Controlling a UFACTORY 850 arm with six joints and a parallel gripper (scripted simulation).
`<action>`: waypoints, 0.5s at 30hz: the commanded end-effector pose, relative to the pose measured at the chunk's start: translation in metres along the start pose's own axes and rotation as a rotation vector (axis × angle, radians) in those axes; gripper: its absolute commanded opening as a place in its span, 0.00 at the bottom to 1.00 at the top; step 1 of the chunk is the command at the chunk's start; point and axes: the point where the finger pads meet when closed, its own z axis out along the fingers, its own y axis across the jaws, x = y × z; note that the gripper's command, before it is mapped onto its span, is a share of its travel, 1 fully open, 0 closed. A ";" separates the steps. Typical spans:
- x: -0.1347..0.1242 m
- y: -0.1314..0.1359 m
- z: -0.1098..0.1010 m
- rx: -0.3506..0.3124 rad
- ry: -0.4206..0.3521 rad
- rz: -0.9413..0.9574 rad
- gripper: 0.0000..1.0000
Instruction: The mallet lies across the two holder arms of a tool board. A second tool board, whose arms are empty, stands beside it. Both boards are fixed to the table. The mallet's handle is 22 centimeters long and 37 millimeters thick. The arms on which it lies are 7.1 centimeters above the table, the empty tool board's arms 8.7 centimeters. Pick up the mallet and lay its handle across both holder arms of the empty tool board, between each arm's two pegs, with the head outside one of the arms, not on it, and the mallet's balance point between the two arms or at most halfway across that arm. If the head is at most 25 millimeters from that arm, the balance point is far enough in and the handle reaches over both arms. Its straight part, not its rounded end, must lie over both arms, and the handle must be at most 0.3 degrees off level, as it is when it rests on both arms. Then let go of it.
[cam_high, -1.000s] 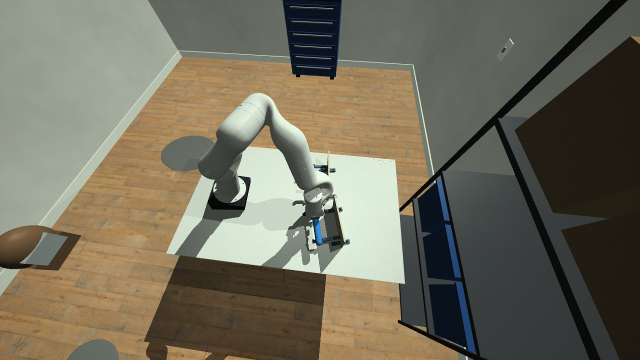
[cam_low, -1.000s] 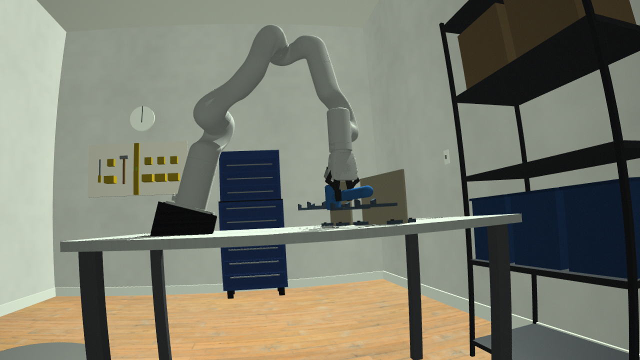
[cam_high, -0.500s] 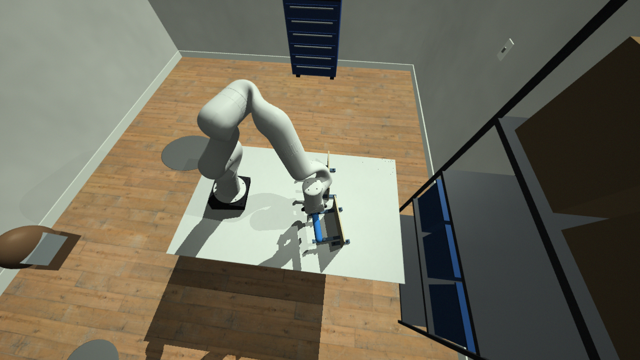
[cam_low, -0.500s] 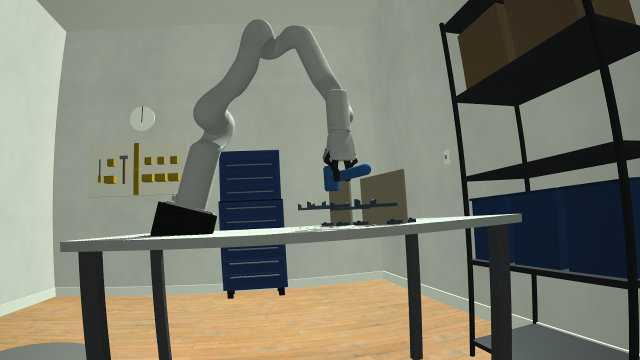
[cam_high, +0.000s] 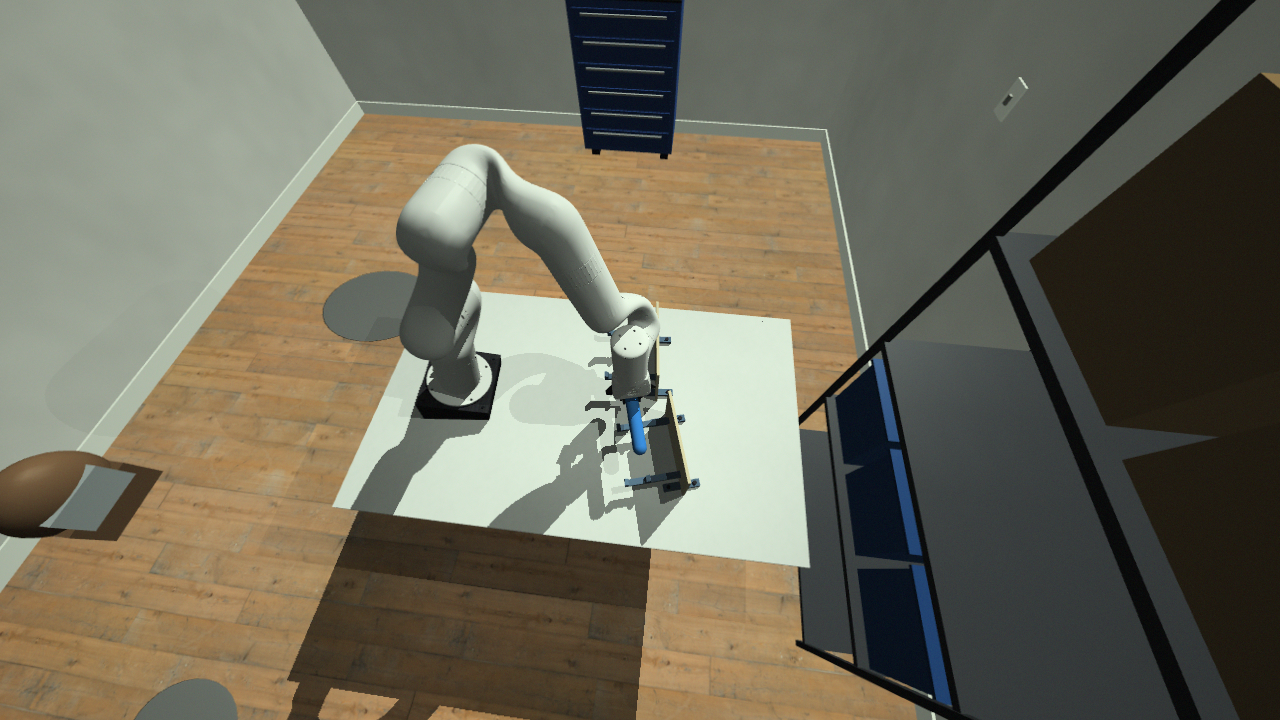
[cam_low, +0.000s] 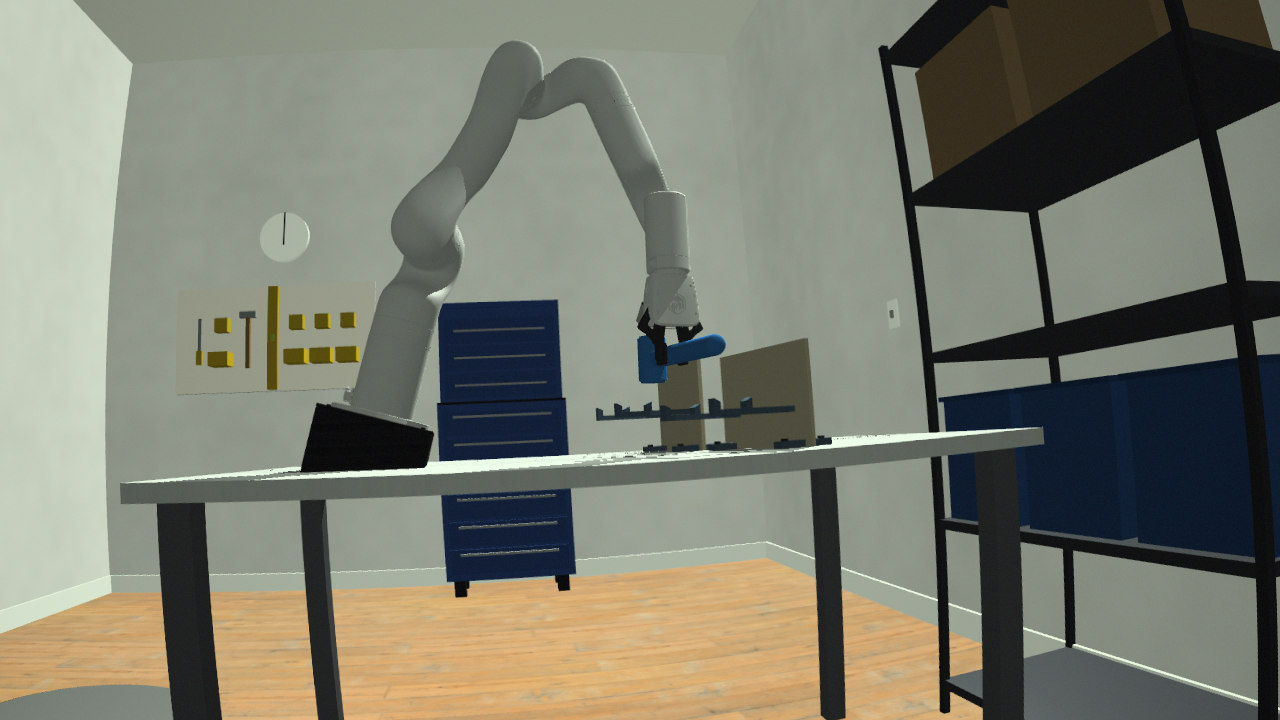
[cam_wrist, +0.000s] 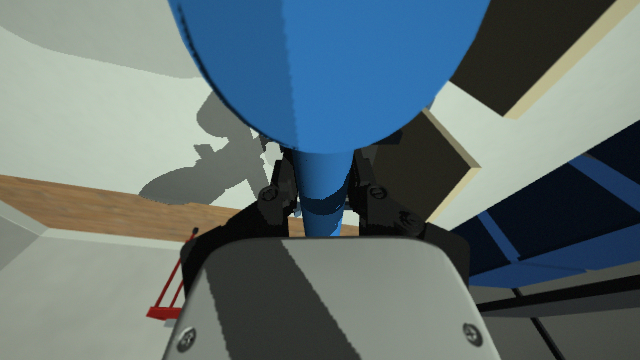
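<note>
My gripper is shut on the blue mallet and holds it in the air, well above the holder arms. The mallet is roughly level, with its head to the left and its rounded handle end to the right in the exterior view. From above, the handle sticks out below my wrist toward the near tool board. The second tool board stands just behind my wrist. In the wrist view the mallet fills the top, and my fingers clamp its handle.
Both boards stand upright near the table's right side, with dark pegged arms pointing toward the robot base. A black shelf rack with blue bins stands right of the table. A blue drawer cabinet stands behind it.
</note>
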 end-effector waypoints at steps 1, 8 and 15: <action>0.040 0.008 -0.001 0.015 -0.014 0.003 0.00; 0.080 0.011 -0.002 0.018 -0.016 0.003 0.00; 0.123 0.011 -0.004 0.017 -0.018 0.003 0.00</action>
